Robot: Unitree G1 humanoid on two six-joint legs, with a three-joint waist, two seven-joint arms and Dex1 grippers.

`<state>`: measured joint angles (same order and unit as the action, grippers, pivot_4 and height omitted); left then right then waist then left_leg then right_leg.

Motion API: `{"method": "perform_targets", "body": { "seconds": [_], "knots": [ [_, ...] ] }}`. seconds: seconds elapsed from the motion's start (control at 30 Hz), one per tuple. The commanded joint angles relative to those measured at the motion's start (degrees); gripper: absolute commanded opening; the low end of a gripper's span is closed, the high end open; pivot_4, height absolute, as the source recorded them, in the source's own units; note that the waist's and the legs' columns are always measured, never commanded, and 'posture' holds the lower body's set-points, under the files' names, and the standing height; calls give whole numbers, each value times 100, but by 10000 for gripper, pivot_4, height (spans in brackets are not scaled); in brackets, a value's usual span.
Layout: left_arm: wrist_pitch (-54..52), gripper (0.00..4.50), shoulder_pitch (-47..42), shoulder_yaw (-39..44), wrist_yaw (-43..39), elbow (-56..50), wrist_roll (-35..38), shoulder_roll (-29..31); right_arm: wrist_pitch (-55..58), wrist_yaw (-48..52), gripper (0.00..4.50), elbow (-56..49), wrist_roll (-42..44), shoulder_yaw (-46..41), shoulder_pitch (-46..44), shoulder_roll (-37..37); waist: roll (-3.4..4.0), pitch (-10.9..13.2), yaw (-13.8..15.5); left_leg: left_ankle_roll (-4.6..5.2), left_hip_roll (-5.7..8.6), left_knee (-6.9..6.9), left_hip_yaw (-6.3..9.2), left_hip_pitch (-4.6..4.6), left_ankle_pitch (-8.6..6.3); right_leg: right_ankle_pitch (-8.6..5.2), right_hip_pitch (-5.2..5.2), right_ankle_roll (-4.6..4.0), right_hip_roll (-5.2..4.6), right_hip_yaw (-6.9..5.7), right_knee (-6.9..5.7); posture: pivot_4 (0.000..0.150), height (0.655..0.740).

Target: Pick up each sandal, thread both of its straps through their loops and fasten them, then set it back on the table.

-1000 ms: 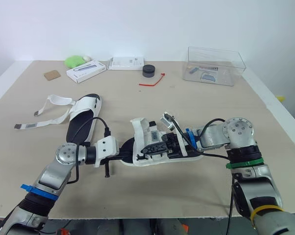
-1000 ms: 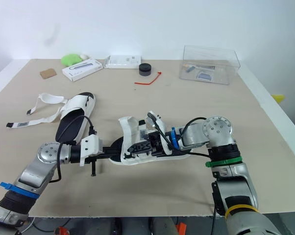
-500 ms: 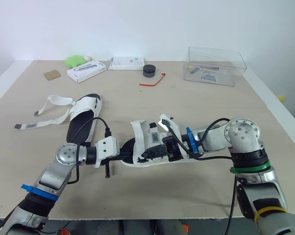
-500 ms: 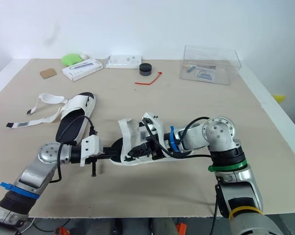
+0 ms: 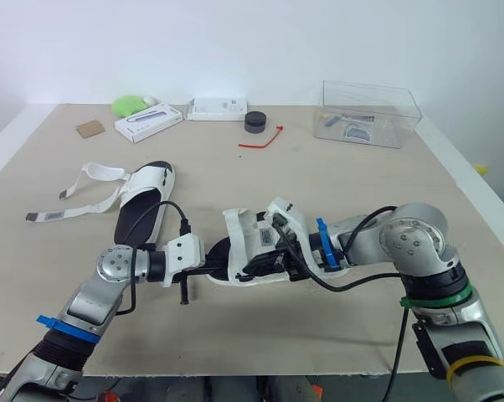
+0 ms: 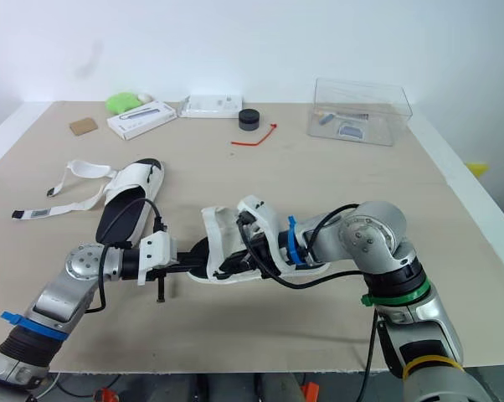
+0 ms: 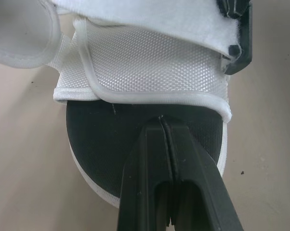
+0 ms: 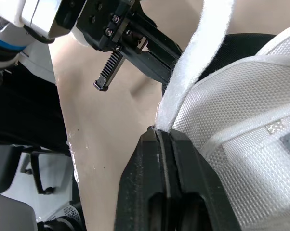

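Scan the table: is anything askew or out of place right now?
Nothing damaged or spilled. The second sandal lies off to the left with both straps unfastened and splayed outward. A red tie lies loose near the far side.

On the table, near sandal front centre, far sandal behind-left of it, container back right.
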<state>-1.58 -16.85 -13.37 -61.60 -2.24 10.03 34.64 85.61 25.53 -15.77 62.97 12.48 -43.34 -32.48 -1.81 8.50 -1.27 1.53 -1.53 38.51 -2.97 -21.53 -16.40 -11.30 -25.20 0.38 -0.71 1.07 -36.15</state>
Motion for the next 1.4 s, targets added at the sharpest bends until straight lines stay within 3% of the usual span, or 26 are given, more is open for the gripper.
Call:
{"method": "perform_targets", "body": {
  "seconds": [0.03,0.07,0.13,0.3,0.7,0.8,0.93,0.97,1.4],
  "knots": [
    [-160,0,202,-234,-40,299,-263,62,93,216,18462,-102,-93,-35,1,-34,-1,-1,1,0,1,0,0,0,0,0,0,-1,-1,0,0,1500,7400],
    [-158,0,200,-236,-39,302,-265,63,112,258,24805,-26,-75,-144,-106,12,0,-1,0,0,1,1,0,0,0,1,1,-1,-3,0,0,1500,7400],
    [-150,0,197,-237,-40,312,-267,65,181,302,30992,181,-34,-347,-350,123,0,-1,1,0,1,2,-1,2,0,1,1,-1,-5,0,-1,1500,7400],
    [-150,0,137,-257,-49,346,-279,35,129,331,30992,987,-332,-613,-1005,457,1,0,0,1,0,5,-1,5,3,3,0,0,-1,-1,-4,1500,7400],
    [-173,0,203,-225,-36,264,-274,85,-225,934,30992,1858,-1315,-115,-1191,691,1,-1,2,2,-1,4,1,4,3,12,-1,-23,-4,-5,-7,1500,7400],
    [-190,0,235,-206,-25,226,-266,101,-307,1097,23631,1923,-1447,-95,-1261,741,1,-1,2,1,-1,3,1,3,3,12,-1,-24,0,-5,-7,1500,7400],
    [-207,0,273,-190,-21,184,-253,120,-238,1261,3705,1823,-1522,-85,-1291,749,1,0,2,1,-1,3,0,2,3,12,-3,-24,-2,-4,-7,1500,7400],
    [-213,0,279,-186,-18,178,-248,120,-242,1286,1386,1716,-1539,-65,-1248,718,2,0,2,1,-1,2,0,2,2,11,-3,-24,-3,-4,-7,1500,7400],
    [-218,0,292,-152,-43,195,-240,135,162,875,1386,-180,-1459,-361,148,550,1,-2,4,0,-1,-1,5,1,-4,7,-2,-23,-17,-8,-6,1500,7400]
  ]
}}
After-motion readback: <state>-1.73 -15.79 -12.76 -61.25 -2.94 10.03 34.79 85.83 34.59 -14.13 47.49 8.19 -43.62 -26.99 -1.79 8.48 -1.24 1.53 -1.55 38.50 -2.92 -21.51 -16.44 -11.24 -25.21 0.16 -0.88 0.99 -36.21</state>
